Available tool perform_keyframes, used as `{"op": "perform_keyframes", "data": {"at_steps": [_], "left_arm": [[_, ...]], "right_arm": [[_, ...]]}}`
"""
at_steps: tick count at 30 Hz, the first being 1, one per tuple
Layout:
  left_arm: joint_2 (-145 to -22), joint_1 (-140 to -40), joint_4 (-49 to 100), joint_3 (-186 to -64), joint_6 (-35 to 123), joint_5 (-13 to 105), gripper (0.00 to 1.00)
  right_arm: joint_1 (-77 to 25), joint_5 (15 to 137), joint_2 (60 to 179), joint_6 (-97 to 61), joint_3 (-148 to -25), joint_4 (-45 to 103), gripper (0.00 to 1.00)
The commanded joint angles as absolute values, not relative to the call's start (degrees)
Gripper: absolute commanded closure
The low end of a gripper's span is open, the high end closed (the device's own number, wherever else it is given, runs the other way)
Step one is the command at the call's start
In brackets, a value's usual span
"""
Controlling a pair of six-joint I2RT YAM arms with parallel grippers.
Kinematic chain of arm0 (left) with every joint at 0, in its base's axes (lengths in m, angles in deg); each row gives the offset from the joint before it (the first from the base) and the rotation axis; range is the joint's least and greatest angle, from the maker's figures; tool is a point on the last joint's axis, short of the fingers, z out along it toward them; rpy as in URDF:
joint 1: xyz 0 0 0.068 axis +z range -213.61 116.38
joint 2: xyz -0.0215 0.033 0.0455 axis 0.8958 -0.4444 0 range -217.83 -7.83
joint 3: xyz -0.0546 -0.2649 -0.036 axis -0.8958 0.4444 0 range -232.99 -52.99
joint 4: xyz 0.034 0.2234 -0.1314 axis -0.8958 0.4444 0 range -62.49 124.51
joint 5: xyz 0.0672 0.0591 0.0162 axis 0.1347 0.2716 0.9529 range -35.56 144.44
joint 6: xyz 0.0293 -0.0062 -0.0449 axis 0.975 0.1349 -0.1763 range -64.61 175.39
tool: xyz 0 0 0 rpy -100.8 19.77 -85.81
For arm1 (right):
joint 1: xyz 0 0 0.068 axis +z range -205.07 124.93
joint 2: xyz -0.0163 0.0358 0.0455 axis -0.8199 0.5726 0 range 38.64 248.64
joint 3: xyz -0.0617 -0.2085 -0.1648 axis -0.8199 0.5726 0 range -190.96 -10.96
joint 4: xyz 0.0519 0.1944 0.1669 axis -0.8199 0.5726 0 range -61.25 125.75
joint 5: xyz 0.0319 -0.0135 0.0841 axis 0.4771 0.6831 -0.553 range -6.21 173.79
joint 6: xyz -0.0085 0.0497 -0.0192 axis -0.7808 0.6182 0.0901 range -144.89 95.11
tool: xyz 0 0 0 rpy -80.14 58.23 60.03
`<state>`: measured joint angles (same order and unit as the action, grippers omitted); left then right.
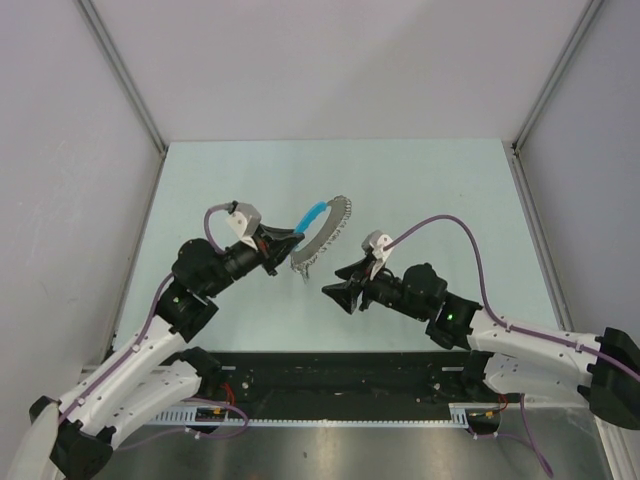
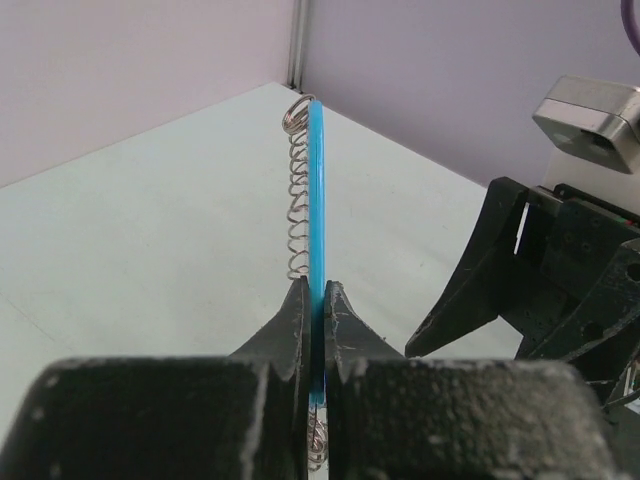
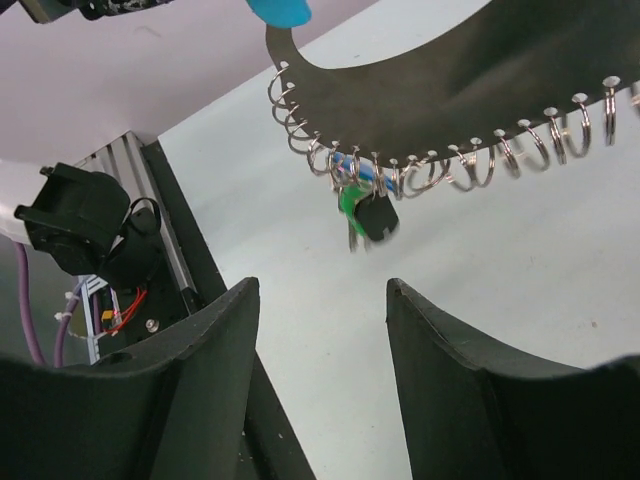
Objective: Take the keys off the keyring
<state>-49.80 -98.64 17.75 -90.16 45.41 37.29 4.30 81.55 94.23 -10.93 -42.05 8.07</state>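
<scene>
1. Top external view: the left gripper (image 1: 288,240) is clamped on a thin curved plate (image 1: 325,235) and holds it off the pale table (image 1: 430,190); the plate is dark grey with a blue handle joining its two ends; a row of small wire rings (image 1: 338,215) runs along its outer edge.
2. Left wrist view: the plate (image 2: 317,200) shows edge-on as an upright blue strip; the left gripper (image 2: 318,300) has its jaws pressed together on it; the wire rings (image 2: 296,200) stand in a line just left of the strip.
3. Right wrist view: the right gripper (image 3: 320,290) has its jaws apart with nothing between them; it sits below the plate (image 3: 480,70), not touching it.
4. Same view: the keys (image 3: 368,215) hang in a small bunch from the keyring (image 3: 352,168) on the plate's curved edge, towards the left end of the row; green, black and blue bits show; the bunch is too blurred to count.
5. Top external view: the right gripper (image 1: 338,280) points at the plate's lower end from just beside it, apart from it.
</scene>
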Motion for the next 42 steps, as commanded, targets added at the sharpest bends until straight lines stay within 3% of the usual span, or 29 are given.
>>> {"op": "perform_keyframes", "data": {"at_steps": [1,10,18,27,37,40,42], "left_arm": [[-48.2,-98.8,11.7,-90.6,44.0,37.3,1.0],[-46.7,-98.8,10.8,-90.6,35.6,33.9,1.0],[-45.5,-98.7,12.5,-91.8,29.4,31.9,1.0],[-48.8,-98.7,12.4,-95.6,24.5,27.6,1.0],[-50.9,-98.7,4.1,-95.2,16.3,24.2,1.0],[-51.4,-98.6,0.5,-93.7,14.3,23.4,1.0],[-51.7,-98.5,-0.4,-93.2,13.0,22.8,1.0]], "right_arm": [[5.3,81.9,96.0,-16.2,-42.3,1.3,0.43],[3.0,90.2,96.4,-1.8,-42.2,-4.4,0.4],[-1.7,84.4,92.7,7.8,-39.6,-11.7,0.14],[-10.2,72.4,91.1,17.7,-35.0,-22.7,0.0],[-13.0,65.8,93.6,21.3,-34.2,-33.2,0.02],[-13.2,63.5,95.5,22.6,-34.3,-37.3,0.15],[-13.4,62.2,96.4,24.0,-34.3,-39.2,0.42]]}}
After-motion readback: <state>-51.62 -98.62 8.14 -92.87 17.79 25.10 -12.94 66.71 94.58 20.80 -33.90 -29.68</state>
